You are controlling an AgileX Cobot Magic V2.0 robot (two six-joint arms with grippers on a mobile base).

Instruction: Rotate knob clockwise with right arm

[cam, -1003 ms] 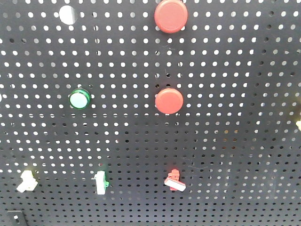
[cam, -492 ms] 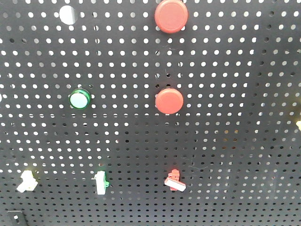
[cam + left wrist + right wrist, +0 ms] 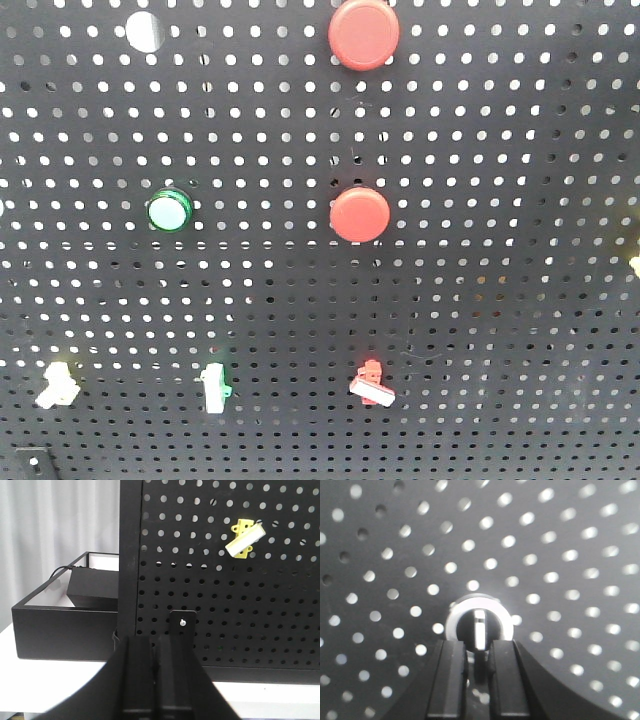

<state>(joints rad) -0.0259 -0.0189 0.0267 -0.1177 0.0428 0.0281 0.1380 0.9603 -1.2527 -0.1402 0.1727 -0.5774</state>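
In the right wrist view the knob (image 3: 478, 625) sits on the black pegboard (image 3: 560, 540). It has a silver ring and a black centre with a white bar standing upright. My right gripper (image 3: 478, 647) is right at it, one finger (image 3: 449, 675) on each side of the knob's narrow grip, shut on it with only a sliver of gap. The left wrist view shows my left gripper (image 3: 155, 642) low in front of the pegboard's (image 3: 280, 605) bottom edge, its jaws pressed together with nothing in them. Neither gripper nor the knob shows in the front view.
The front view shows the pegboard (image 3: 500, 280) with two red buttons (image 3: 360, 214), a green lamp (image 3: 167, 211) and small toggle switches (image 3: 371, 384). A yellow switch (image 3: 244, 539) is on the board's lower corner. A black open box (image 3: 60, 630) stands left of the board.
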